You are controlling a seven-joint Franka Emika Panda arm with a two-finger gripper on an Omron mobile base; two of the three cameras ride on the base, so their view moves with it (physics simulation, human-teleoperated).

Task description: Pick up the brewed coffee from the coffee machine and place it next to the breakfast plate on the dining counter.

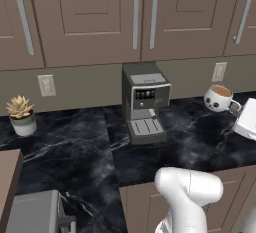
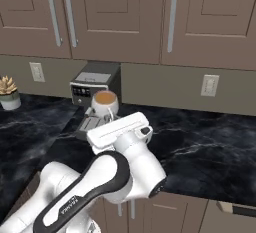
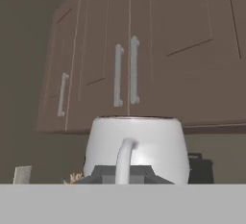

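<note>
Taupe upper cabinets (image 1: 90, 17) with long silver handles (image 1: 135, 17) hung above a grey backsplash with white wall outlets (image 1: 46, 85), a black veined countertop (image 1: 75, 147) and a small potted succulent (image 1: 21, 114).

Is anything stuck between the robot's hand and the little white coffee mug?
No. The gripper is shut on the handle of the small round white mug of brown coffee, holding it up in the air to the right of the boxy grey coffee machine.

I note flat, even rendered lighting, rather dim, with no hard shadows. The marble countertop (image 1: 75, 147) shows faint sheen. My hand view looks soft and darker.
</note>
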